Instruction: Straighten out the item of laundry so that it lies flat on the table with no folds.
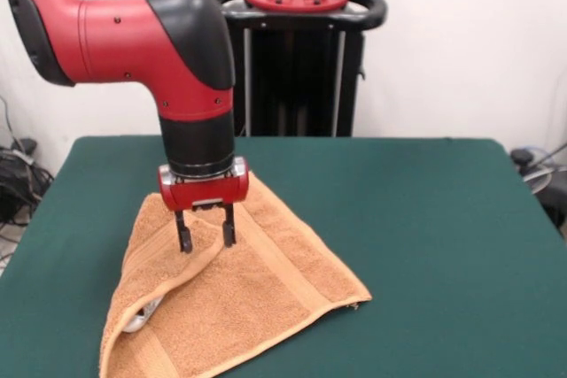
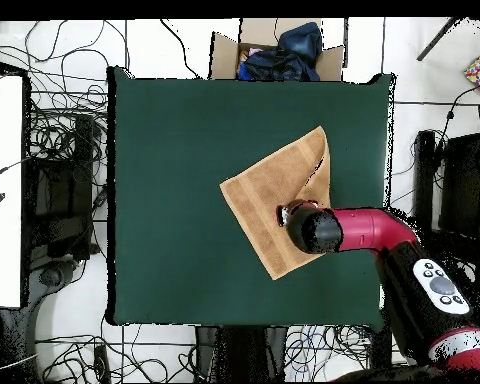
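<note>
Gripper (image 1: 205,237) w/ fingers (image 1: 183,238) apart, empty, poised at raised fold of towel (image 1: 257,294), which lies folded on counter (image 1: 443,236) centre; risk: pinching both layers drags cloth vs. unfolding it.

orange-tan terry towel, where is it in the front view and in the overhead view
Front view: the orange-tan terry towel lies lower left of centre on the dark green table, under the gripper.
Overhead view: it sits right of the table's centre, partly covered by the arm.
Shared landmark: the red and black arm's gripper over the towel's folded part.
</note>
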### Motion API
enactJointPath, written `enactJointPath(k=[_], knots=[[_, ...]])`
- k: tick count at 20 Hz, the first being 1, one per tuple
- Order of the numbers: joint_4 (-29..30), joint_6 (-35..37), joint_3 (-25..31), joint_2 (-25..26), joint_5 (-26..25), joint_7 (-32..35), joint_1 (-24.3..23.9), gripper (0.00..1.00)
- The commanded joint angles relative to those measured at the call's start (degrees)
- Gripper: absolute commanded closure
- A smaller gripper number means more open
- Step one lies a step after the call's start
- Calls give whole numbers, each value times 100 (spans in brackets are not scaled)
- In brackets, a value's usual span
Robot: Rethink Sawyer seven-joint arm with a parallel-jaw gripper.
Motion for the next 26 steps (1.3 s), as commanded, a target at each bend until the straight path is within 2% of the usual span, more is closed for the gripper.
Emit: enactJointPath(k=[1, 6, 13, 26], knots=[[-301, 424, 331, -73, -336, -883, 208, 0], [16, 349, 411, -140, -364, -963, 124, 0], [446, -39, 233, -188, -487, -524, 259, 0], [485, -199, 170, -111, -733, -289, 293, 0]])
